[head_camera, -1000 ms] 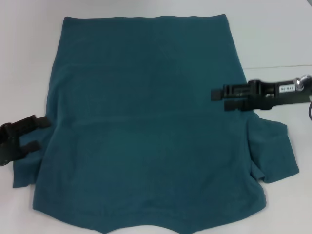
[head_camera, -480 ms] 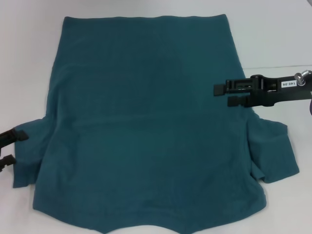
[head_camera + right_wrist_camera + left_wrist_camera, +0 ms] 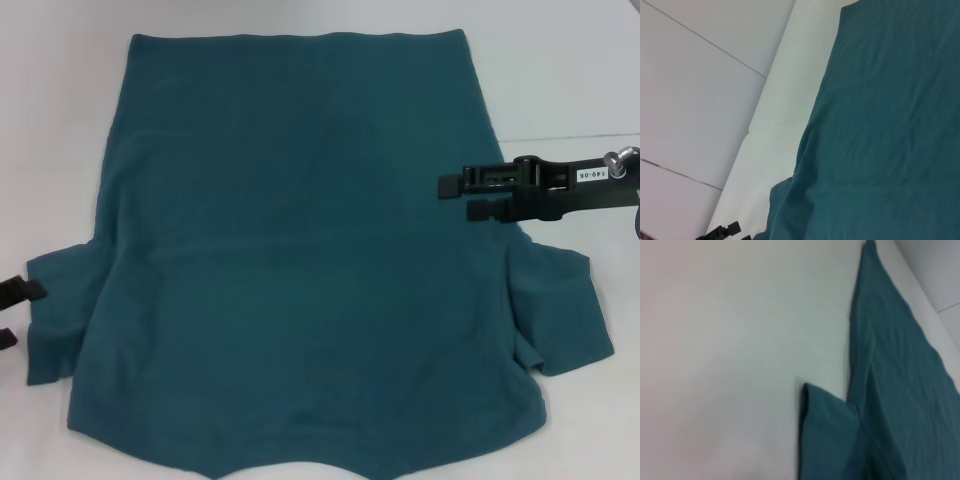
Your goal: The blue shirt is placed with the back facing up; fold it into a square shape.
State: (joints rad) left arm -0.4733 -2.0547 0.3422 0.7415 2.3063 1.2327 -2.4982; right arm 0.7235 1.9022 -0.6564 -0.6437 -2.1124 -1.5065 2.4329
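The blue shirt lies spread flat on the white table, plain side up, with its hem at the far side and both short sleeves sticking out near me. My left gripper stands open at the picture's left edge, just outside the left sleeve, with only its fingertips showing. My right gripper hovers open over the shirt's right side edge, above the right sleeve, holding nothing. The left wrist view shows the left sleeve and the shirt's side.
A seam in the table runs out from the shirt's right side. Bare white tabletop borders the shirt on the left and at the far side. In the right wrist view the shirt fills most of the picture, with the left gripper far off.
My left gripper has drawn back to the left, off the left sleeve, until only its fingertips show. The right gripper shifted slightly right and up in the picture, then stayed still.
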